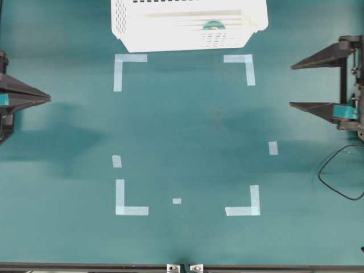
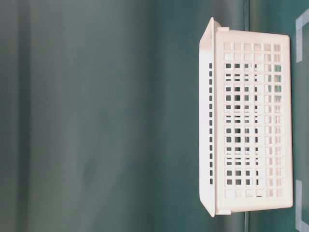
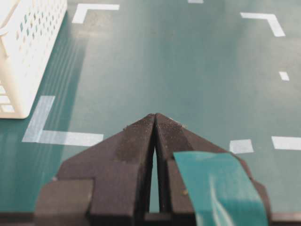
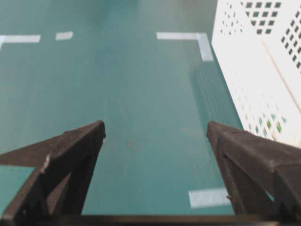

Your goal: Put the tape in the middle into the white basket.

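The teal tape roll [image 1: 213, 25] lies inside the white basket [image 1: 170, 40] at the far edge of the table, near its front wall. The basket also shows in the table-level view [image 2: 251, 121], at the left of the left wrist view [image 3: 28, 42] and at the right of the right wrist view [image 4: 254, 70]. My left gripper [image 1: 48, 98] is shut and empty at the left edge, its tips together in the left wrist view [image 3: 155, 114]. My right gripper [image 1: 292, 85] is wide open and empty at the right edge, as the right wrist view [image 4: 155, 127] shows.
Pale-blue tape strips mark four corners on the teal table, such as the near-left corner [image 1: 128, 202] and the far-right one [image 1: 244, 63]. Small loose strips lie at the right [image 1: 273, 148] and near the front [image 1: 177, 201]. A black cable [image 1: 341, 176] loops at the right edge.
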You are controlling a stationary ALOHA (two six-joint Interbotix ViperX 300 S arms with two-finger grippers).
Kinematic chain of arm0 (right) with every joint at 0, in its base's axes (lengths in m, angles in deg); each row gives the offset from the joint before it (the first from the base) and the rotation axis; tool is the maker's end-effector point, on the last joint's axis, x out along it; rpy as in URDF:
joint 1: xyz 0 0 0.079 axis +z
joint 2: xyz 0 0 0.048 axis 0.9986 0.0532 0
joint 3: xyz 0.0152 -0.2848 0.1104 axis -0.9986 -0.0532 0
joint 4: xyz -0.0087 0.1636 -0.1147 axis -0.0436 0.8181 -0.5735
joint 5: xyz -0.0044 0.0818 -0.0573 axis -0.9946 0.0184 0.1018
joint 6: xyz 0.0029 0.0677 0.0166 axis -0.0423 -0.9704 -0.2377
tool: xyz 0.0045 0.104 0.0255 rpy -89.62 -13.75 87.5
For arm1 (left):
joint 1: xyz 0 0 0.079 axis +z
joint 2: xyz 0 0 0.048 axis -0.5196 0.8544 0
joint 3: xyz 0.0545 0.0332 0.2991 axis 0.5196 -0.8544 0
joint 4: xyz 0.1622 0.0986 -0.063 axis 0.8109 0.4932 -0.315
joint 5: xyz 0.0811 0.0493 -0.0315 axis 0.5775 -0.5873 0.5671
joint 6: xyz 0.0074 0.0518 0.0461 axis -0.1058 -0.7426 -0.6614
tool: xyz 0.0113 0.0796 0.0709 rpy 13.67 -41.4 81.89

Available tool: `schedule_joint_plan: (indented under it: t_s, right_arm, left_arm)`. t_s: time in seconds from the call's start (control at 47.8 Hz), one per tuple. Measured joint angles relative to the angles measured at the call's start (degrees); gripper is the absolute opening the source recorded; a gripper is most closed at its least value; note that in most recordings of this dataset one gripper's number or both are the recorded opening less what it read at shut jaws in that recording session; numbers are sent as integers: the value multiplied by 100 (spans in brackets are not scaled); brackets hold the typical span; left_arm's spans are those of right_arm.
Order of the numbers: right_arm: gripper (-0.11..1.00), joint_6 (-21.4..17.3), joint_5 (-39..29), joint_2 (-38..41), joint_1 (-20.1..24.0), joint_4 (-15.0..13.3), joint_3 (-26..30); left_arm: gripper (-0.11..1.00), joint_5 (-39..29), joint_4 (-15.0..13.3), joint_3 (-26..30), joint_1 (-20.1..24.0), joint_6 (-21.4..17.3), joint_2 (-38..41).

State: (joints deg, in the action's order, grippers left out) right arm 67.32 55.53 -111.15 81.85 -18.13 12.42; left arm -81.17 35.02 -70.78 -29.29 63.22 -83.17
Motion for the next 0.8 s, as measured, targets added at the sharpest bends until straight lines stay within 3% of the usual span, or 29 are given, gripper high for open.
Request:
schedule_joint_plan:
  t_s: [0.356,0.795]
  right_arm:
    - [99,-35,-193,-853,0,0,-545]
    - [99,-44,-193,-976,26,0,-958]
  left_arm:
    - [-11,0,9,0,0,0,-9]
    - [-11,0,0,0,0,0,0]
